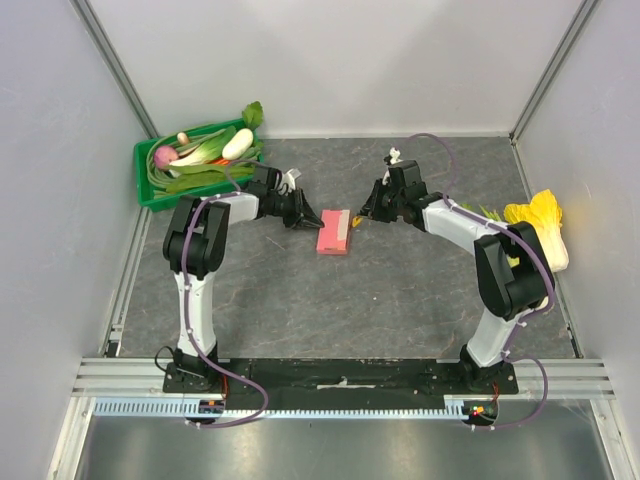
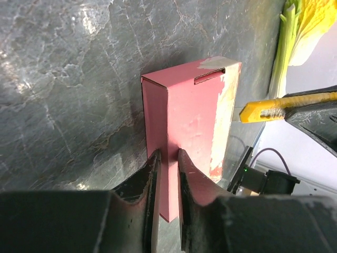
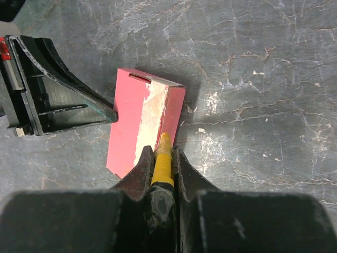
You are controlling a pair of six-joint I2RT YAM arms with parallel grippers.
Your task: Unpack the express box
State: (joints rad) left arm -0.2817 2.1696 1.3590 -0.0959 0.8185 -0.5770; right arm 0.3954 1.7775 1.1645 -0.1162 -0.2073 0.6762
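Observation:
The express box [image 1: 334,231] is a small flat pink-red carton lying on the grey table between the two arms. Its top has a worn whitish strip and a tab slot at one end. My left gripper [image 2: 167,163] is shut on the box's near left edge [image 2: 184,121]; it also shows in the top view [image 1: 311,219]. My right gripper [image 3: 162,158] is shut on a yellow utility knife [image 3: 163,153]. The knife's tip is just off the box's right top edge [image 3: 152,105]. The knife also shows in the left wrist view [image 2: 268,108].
A green crate [image 1: 148,190] of vegetables stands at the back left, behind the left arm. A yellow-leaved cabbage [image 1: 542,218] lies by the right wall and also shows in the left wrist view [image 2: 310,21]. White walls enclose the table on three sides.

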